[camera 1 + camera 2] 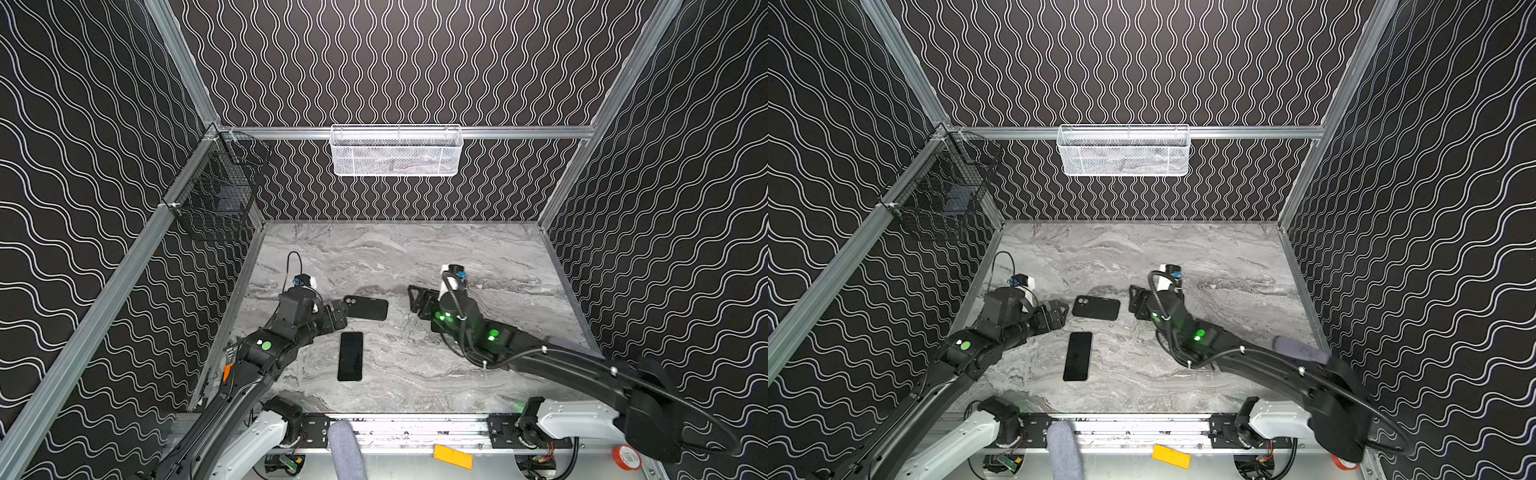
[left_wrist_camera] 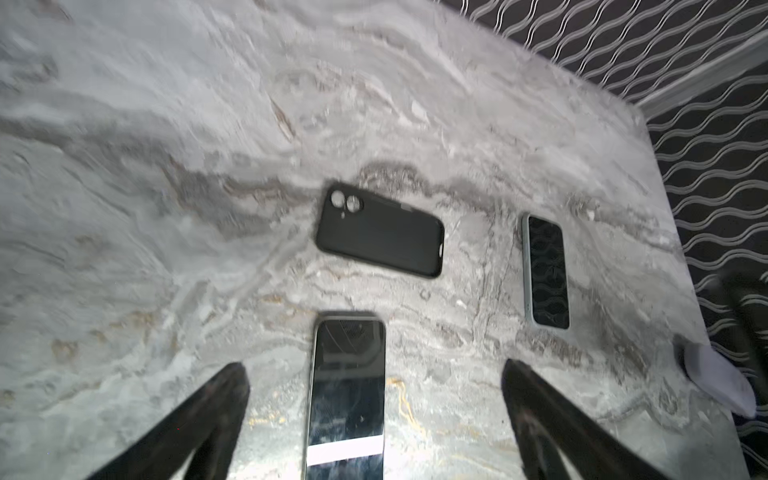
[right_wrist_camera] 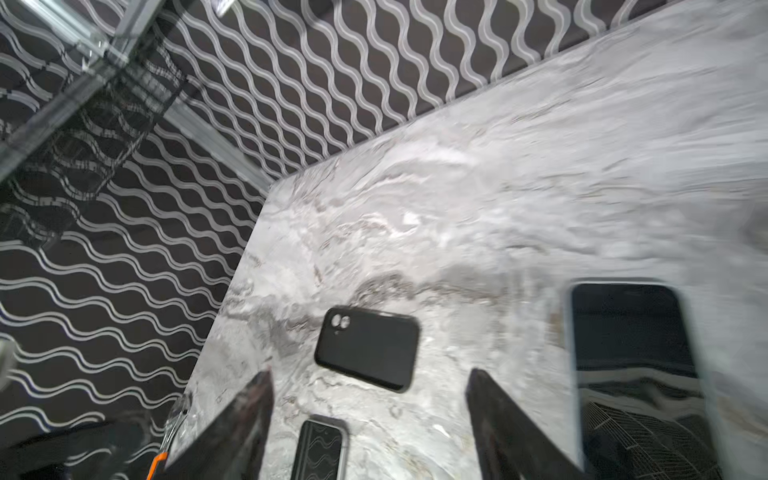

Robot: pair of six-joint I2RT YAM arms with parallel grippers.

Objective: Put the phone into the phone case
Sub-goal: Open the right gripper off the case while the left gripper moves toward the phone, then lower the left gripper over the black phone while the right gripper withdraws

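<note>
On the table (image 1: 415, 257), with left tool (image 1: 344, 315) and right tool (image 1: 413, 300) both open and empty, grip the phone (image 1: 350, 356) by its long edges, then seat it squarely in the case (image 1: 368, 308).

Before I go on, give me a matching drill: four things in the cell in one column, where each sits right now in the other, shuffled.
Things:
1. phone case
2. phone
3. white mesh basket
4. black wire basket

Places:
A. hangs on the back rail
B. flat on the table, nearer the front edge, pointing front to back
C. hangs on the rail along the left wall
D. flat on the table, farther back, lying crosswise

Pairs: 1-D, 2-B, 3-A, 4-C
</note>
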